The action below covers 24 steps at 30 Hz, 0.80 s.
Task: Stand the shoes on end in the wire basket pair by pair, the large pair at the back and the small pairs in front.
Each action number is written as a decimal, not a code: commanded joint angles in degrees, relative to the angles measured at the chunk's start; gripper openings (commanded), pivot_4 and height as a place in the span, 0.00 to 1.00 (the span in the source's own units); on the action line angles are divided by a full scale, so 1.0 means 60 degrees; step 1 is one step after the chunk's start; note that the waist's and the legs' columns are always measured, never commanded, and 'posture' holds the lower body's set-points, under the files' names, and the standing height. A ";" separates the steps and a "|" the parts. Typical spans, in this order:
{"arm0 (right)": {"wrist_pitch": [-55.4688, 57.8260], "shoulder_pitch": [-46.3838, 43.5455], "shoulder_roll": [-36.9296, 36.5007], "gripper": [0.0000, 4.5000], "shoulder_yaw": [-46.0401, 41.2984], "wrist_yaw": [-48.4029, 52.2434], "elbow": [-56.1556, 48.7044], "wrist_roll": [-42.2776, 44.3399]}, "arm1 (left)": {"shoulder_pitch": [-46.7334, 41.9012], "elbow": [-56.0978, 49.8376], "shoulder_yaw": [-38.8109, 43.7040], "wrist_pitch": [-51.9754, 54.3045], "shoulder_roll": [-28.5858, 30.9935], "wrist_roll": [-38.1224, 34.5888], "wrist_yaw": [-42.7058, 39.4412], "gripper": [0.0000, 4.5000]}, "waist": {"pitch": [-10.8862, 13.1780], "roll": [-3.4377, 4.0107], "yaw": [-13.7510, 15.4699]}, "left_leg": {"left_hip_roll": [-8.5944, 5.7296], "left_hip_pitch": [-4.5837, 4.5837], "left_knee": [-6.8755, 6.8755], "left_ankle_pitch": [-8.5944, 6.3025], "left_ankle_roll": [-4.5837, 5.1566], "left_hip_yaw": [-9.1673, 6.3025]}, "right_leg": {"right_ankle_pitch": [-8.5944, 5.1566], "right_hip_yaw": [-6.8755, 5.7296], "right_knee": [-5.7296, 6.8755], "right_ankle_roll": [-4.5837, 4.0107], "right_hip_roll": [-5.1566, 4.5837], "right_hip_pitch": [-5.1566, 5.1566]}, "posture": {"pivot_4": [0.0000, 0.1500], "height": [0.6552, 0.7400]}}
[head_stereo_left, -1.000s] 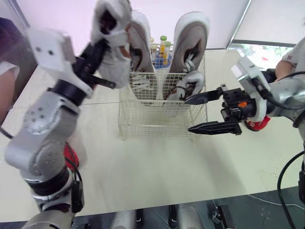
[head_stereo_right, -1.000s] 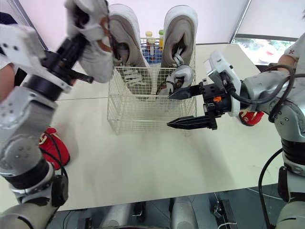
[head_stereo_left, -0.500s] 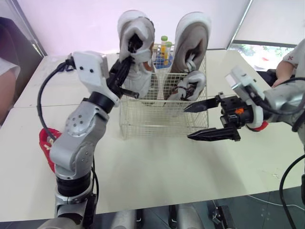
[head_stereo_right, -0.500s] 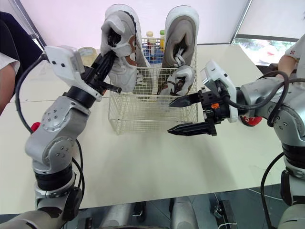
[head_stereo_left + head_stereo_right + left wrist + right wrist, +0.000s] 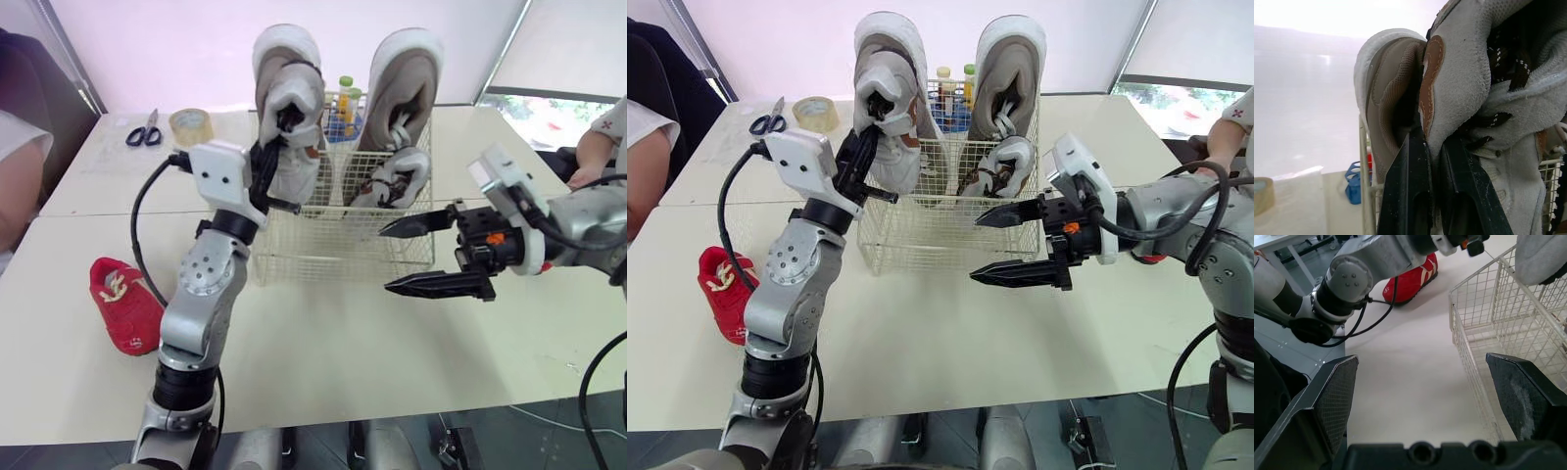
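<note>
Two large beige sneakers stand on end along the back wall of the wire basket [image 5: 333, 257], the left large sneaker [image 5: 284, 47] and the right large sneaker [image 5: 409, 64]. Their openings are turned forward. This fits the task's rule of the large pair at the back.

A grey small sneaker [image 5: 402, 178] is seated in front of the right large one, at the basket's front right corner. Its mate, the held small sneaker [image 5: 294, 147], is carried by the left gripper [image 5: 1431, 140]. That gripper's black fingers are pressed onto the rim of the shoe's opening, beside a brown patch. The shoe is hung upright just in front of the left large sneaker, over the front left corner, probably so that it can be lowered straight into the gap. Whether its lower end touches the basket floor cannot be told.

The right gripper [image 5: 388, 259] is held beside the basket's front right corner with its fingers spread wide and nothing between them. It seems to be kept ready to steady the basket or fetch a shoe.

A red small shoe [image 5: 125, 304] stands on its sole near the left edge of the table [image 5: 323, 362], not yet basketed. Scissors [image 5: 144, 129] and a tape roll [image 5: 191, 125] lie toward the far left corner. Green-capped bottles [image 5: 345, 93] stand behind the basket.
</note>
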 commanded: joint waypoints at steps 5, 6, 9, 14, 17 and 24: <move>-0.0392 -0.0107 0.0195 1.00 -0.0109 -0.0068 0.0045 -0.0014 | 0.0971 0.0766 -0.0316 -0.0275 -0.0097 0.0604 -0.0184 0.00 | -0.0017 0.0021 0.0004 | 0.0001 0.0000 0.0002 0.0000 0.0001 -0.0001 | 0.0000 -0.0005 0.0000 0.0000 0.0006 0.0001 | 1.00 1.00; -0.0424 -0.0134 0.0214 1.00 -0.0075 -0.0055 0.0096 -0.0047 | 0.0964 0.0769 -0.0315 -0.0299 -0.0144 0.0631 -0.0181 0.00 | -0.0017 0.0021 0.0006 | 0.0002 0.0001 0.0000 -0.0001 0.0001 -0.0002 | -0.0001 -0.0007 -0.0005 0.0000 0.0006 0.0004 | 1.00 1.00; -0.0537 -0.0190 0.0248 1.00 0.0028 -0.0012 0.0186 -0.0144 | 0.0895 0.0724 -0.0300 -0.0241 -0.0255 0.0643 -0.0215 0.00 | -0.0017 0.0021 0.0007 | 0.0002 -0.0002 -0.0001 -0.0002 0.0003 -0.0002 | -0.0001 -0.0007 -0.0010 0.0001 0.0003 0.0004 | 1.00 1.00; -0.0662 -0.0161 0.0240 1.00 0.0061 0.0069 0.0265 -0.0216 | 0.1128 0.0208 0.0024 0.0224 -0.0437 -0.0027 -0.0473 0.16 | -0.0017 0.0021 -0.0003 | 0.0003 -0.0003 -0.0001 -0.0003 0.0004 -0.0004 | -0.0001 -0.0008 -0.0009 0.0001 0.0003 0.0003 | 1.00 1.00; -0.0715 -0.0118 0.0281 1.00 0.0105 0.0093 0.0275 -0.0272 | 0.1182 -0.0238 0.0277 0.0761 -0.0502 -0.0522 -0.0557 0.44 | -0.0016 0.0020 -0.0002 | 0.0003 -0.0006 -0.0002 -0.0004 0.0006 -0.0004 | -0.0001 -0.0008 -0.0012 0.0001 0.0003 0.0001 | 1.00 1.00; -0.0927 -0.0036 0.0335 1.00 0.0202 0.0183 0.0411 -0.0452 | 0.1552 -0.2085 0.0896 0.2877 0.0237 -0.2186 -0.1044 0.75 | -0.0013 0.0022 -0.0030 | 0.0034 -0.0008 -0.0005 -0.0005 0.0005 -0.0002 | -0.0003 -0.0008 -0.0012 0.0000 0.0037 -0.0008 | 1.00 1.00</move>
